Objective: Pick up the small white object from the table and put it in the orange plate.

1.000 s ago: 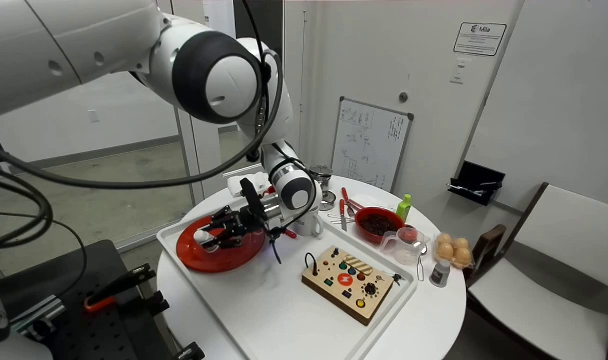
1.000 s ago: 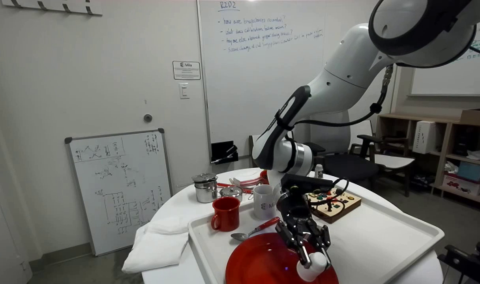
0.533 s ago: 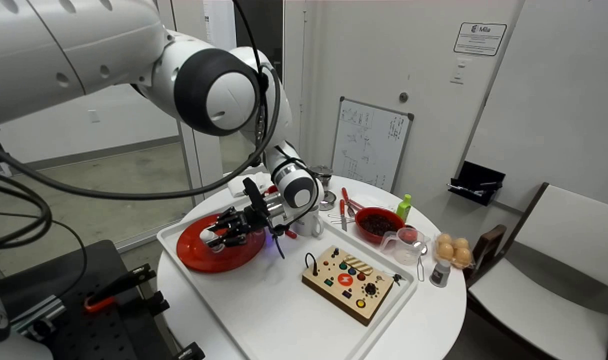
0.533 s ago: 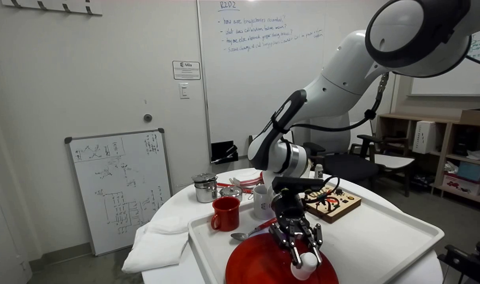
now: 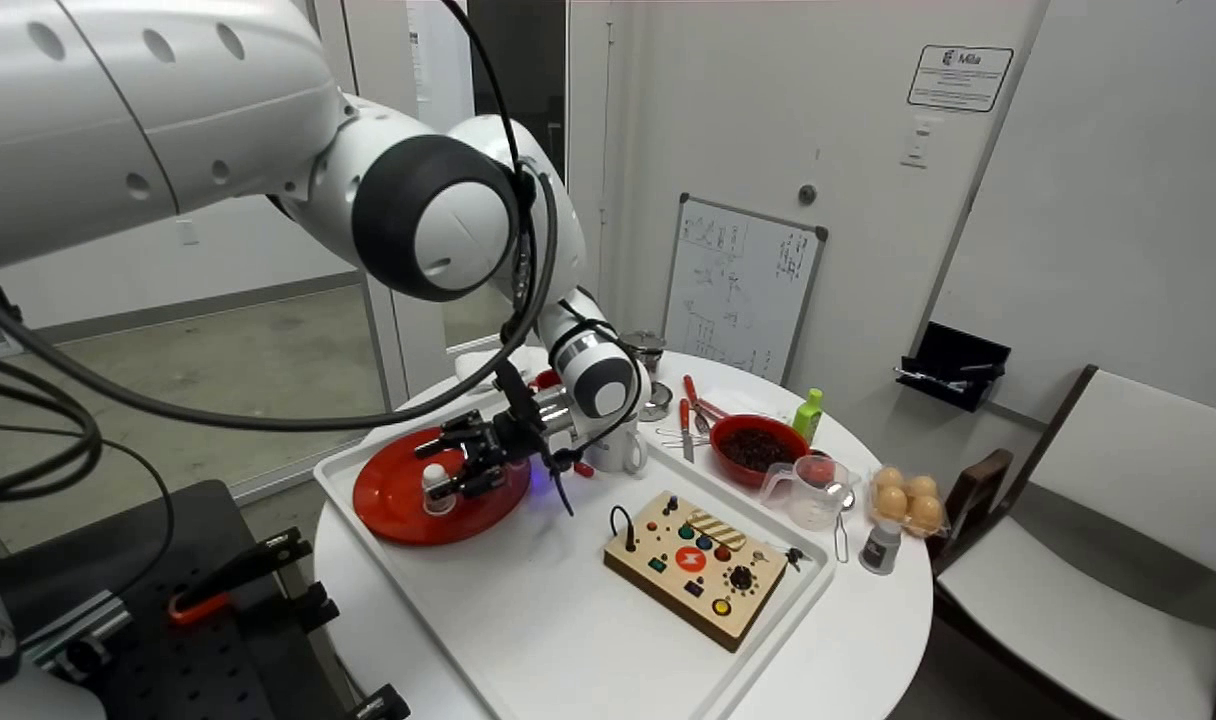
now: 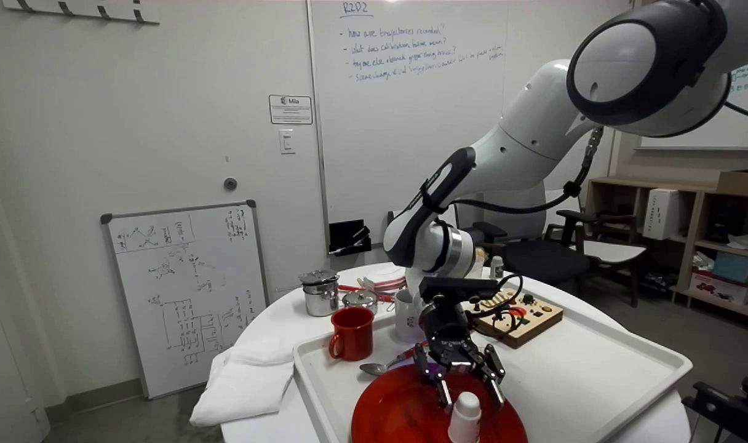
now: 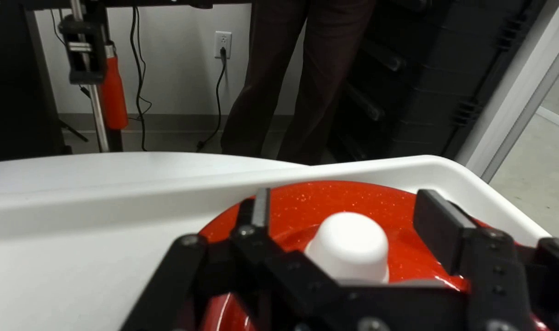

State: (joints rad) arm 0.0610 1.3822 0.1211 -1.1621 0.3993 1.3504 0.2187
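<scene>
Orange plate [image 5: 386, 500]: small white object [image 6: 465, 417], upright | red bowl [image 5: 740, 475]: dark contents [image 5: 756, 449] | hand [image 7: 346, 211] wide

In both exterior views I see bright, even light, with a violet glow [image 5: 541, 482] tinting the tray [image 5: 528, 620] near my claw [image 5: 434, 472]. In my wrist view, soft grey shade runs along the tray's inner wall, the claw's nearest parts blur out of focus, bright specks glint on the orange plate [image 7: 334, 191], and the small white object [image 7: 350, 232] looks nearly washed out. Past the desk [image 7: 100, 170], dark trousers [image 7: 325, 69] stand in dimness.
</scene>
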